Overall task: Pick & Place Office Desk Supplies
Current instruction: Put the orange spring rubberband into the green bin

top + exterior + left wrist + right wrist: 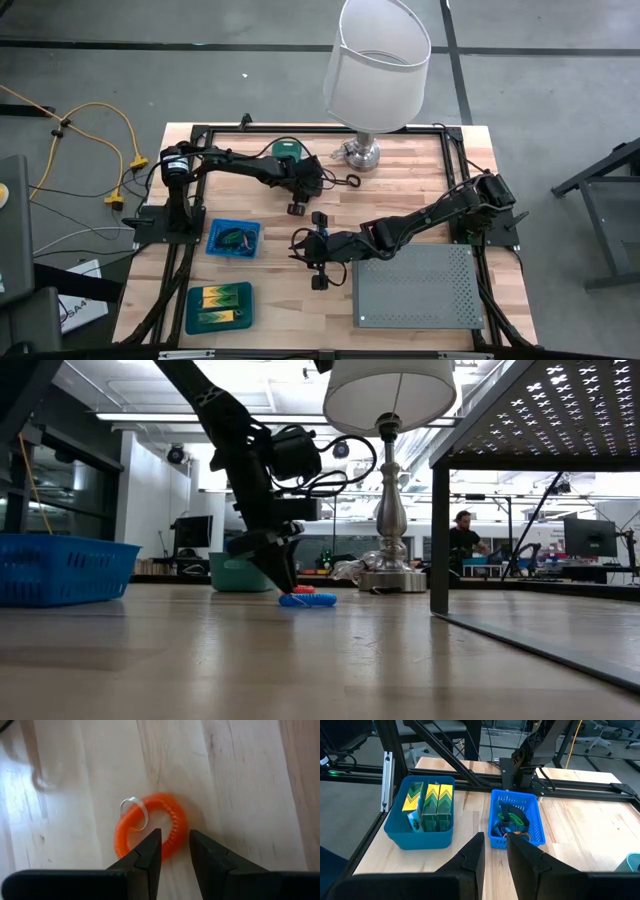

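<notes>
An orange coiled ring point(150, 827) with a small clear loop point(134, 812) on it lies flat on the wooden table, mid-table in front of the lamp. My left gripper point(175, 842) slants down onto it point(298, 207) and is still part open over its near side. In the low view the ring shows red point(301, 590) beside a blue piece point(310, 600). My right gripper point(495, 845) hangs above mid-table point(300, 245), fingers a little apart and nothing between them. It faces a blue basket point(495, 827) of loops and a blue tray point(420, 836) of yellow-and-green blocks point(431, 800). My left gripper does not yet pinch the strand of the orange ring at its near side point(175, 832); the two fingertips point(152, 845) are apart. The fingers slant down from above and from the table's left, set across the strand. The ring lies flat on the table.
A white-shaded lamp point(375, 70) on a chrome base point(362, 153) stands at the far middle, a teal tub point(287, 150) to its left. A grey perforated box point(415, 285) fills the near right. The basket point(235, 238) and tray point(220, 305) sit at the near left.
</notes>
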Motion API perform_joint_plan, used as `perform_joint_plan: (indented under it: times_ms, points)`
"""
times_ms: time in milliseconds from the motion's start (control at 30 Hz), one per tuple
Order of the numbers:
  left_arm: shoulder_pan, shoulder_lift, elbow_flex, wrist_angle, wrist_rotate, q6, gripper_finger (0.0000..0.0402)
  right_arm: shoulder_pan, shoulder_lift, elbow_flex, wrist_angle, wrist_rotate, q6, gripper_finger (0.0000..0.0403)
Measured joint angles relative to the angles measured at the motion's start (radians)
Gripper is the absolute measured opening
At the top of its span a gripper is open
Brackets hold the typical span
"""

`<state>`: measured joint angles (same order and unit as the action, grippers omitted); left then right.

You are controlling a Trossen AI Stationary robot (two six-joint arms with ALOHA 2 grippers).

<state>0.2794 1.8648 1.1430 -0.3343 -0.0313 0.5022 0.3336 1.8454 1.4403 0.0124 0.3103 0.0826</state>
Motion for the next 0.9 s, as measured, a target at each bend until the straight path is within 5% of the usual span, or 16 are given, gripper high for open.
perform_joint_plan:
  times_ms: [500, 900]
  points:
    - [-0.007, 0.0, 0.0, -0.003, 0.007, -0.002, 0.0089, 0.0, 0.0, 0.0, 0.0, 0.0, 0.0, 0.0069]
    - [-0.007, 0.0, 0.0, -0.004, 0.009, -0.002, 0.0039, 0.0, 0.0, 0.0, 0.0, 0.0, 0.0, 0.0069]
